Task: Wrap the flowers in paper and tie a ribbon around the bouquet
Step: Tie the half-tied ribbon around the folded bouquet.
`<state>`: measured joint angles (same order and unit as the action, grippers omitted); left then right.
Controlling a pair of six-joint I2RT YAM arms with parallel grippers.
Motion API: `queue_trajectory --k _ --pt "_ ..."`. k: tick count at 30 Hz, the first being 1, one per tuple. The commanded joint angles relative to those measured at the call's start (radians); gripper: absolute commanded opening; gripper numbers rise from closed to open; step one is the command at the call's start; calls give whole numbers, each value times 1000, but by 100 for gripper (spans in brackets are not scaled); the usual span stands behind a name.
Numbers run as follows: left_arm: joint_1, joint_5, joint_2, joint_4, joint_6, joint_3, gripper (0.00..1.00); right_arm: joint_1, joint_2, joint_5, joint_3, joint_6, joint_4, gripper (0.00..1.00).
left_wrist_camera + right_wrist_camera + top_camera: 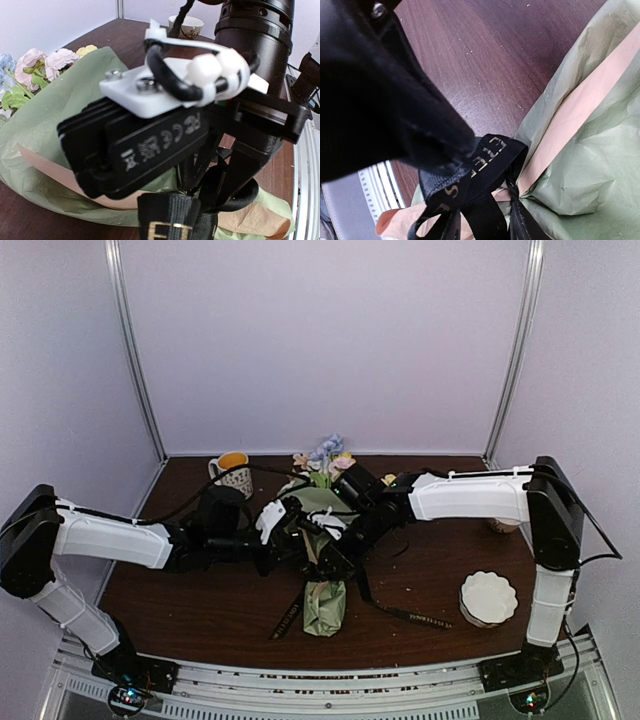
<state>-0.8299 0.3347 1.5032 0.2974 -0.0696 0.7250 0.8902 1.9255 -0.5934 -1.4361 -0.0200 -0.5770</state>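
Pale lilac walls box in a dark wooden desk (200, 610), and the bouquet (325, 605) lies at its centre. The flowers (328, 455) point toward the upper middle of the overhead frame and the narrow end points toward the bottom. The paper (580, 165) is already rolled around the stems, sage side out, with a peach strip showing along the overlap, so wrapping looks done and the tying is the step in hand.

The ribbon (492, 162) cinches the cone's neck low in the right wrist frame. A loop stands up beside it, and loose tails trail on the desk at lower centre of the overhead view.

The left hand (303, 545) is closed tight. Ribbon rises from the bottom edge of its own view, where its fingers would meet, so it reads as pinching the loop.

The left hand has one dark finger against the loop. The right hand is partly open. I cannot tell whether it grips anything.

Next, the right hand likely needs a firm hold on the free tail. Both tails should then be drawn apart evenly, gently enough not to tear the thin paper or drag the bundle.
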Motion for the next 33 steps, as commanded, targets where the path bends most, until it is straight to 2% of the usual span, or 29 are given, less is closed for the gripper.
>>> queue_trajectory --k 1,4,9,13,14,21,33 --pt "8 13 -17 37 -3 -7 0 0 36 34 -42 -19 -39 37" --pt "9 11 -17 34 -1 -7 0 1 44 42 -53 -35 -72 41" --pt "9 11 -15 36 -1 -7 0 0 54 3 -70 -50 -113 41" --pt "9 11 -17 36 -1 -8 0 1 47 -8 -72 -50 -121 14" --pt "10 10 -18 36 -2 -9 0 0 41 -1 -71 -47 -118 11" --pt "11 6 -23 33 1 -12 0 -6 5 67 -78 3 -87 1" --pt "16 -11 -15 59 -20 -37 0 -25 -42 112 -31 133 -5 0"
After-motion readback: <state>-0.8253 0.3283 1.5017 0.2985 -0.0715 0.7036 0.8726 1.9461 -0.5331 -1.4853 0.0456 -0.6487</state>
